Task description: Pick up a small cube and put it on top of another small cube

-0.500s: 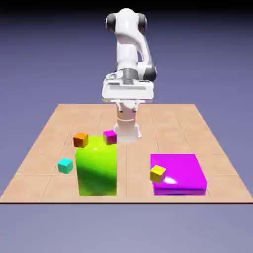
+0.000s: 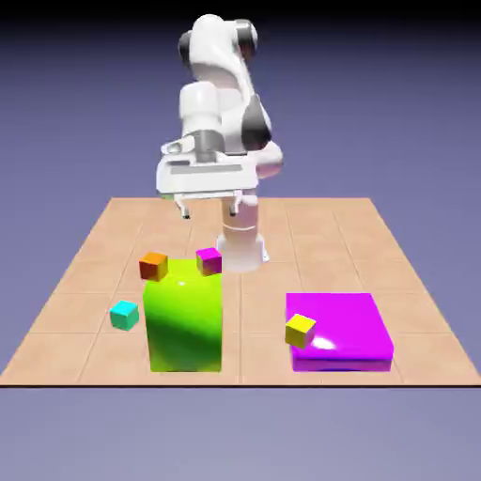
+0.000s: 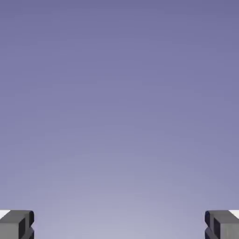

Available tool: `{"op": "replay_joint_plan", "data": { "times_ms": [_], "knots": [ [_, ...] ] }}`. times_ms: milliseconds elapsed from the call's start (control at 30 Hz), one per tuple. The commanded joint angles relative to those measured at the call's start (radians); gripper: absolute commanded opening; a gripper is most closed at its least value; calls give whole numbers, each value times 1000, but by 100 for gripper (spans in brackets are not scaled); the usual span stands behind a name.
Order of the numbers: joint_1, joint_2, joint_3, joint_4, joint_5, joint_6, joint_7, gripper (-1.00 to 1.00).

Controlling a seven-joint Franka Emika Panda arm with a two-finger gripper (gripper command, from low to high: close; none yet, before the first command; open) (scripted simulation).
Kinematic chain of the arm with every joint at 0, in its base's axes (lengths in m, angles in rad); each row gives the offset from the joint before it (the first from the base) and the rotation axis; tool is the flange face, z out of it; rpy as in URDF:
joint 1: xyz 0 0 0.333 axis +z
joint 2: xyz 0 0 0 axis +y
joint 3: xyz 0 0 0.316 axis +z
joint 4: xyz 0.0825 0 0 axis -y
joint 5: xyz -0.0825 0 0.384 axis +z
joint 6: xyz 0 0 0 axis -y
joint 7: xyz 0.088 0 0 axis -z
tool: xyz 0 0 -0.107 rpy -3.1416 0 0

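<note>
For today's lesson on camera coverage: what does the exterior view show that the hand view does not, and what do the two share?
Only the exterior view shows the tan tiled table, the white robot arm, the tiny cyan cube, the tiny yellow cube against the flat magenta slab, the big lime-green block, the tiny orange cube and the tiny magenta cube.

Only the hand view shows the grey fingertips close up, far apart at its bottom corners.

Both show the open, empty gripper and the plain blue-violet backdrop.
</note>
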State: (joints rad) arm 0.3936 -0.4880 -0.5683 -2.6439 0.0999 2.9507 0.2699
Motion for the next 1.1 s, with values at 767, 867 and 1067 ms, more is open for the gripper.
{"op": "replay_joint_plan", "data": {
  "times_ms": [767,867,1067],
  "knots": [
    [535,78,-870,204,69,-180,-768,0],
    [602,88,-979,230,78,-202,-864,0],
    [736,107,-1196,281,95,-247,-1056,0]
  ]
}}
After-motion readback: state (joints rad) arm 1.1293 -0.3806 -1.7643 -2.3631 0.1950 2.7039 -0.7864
